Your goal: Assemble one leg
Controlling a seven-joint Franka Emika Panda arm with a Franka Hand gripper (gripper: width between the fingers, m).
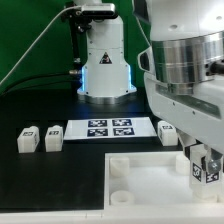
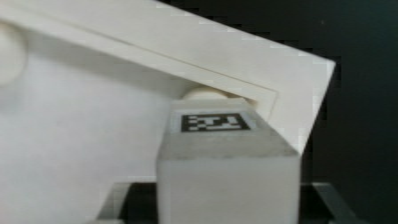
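Note:
My gripper (image 1: 203,166) is shut on a leg (image 2: 222,160), a white block-shaped peg with a black-and-white tag on its face. It holds the leg upright over the near right corner of the large white tray-like part (image 1: 150,185). In the wrist view the leg's end sits at a round corner socket (image 2: 214,93) by the tray's raised rim. In the exterior view the held leg (image 1: 204,172) shows between the fingers. Two more legs (image 1: 29,139) (image 1: 53,139) lie on the black table at the exterior view's left. Another leg (image 1: 167,131) lies behind the gripper.
The marker board (image 1: 110,128) lies flat on the table behind the tray. The arm's white base (image 1: 105,70) stands at the back with cables beside it. The arm's wrist housing (image 1: 190,70) fills the exterior view's upper right.

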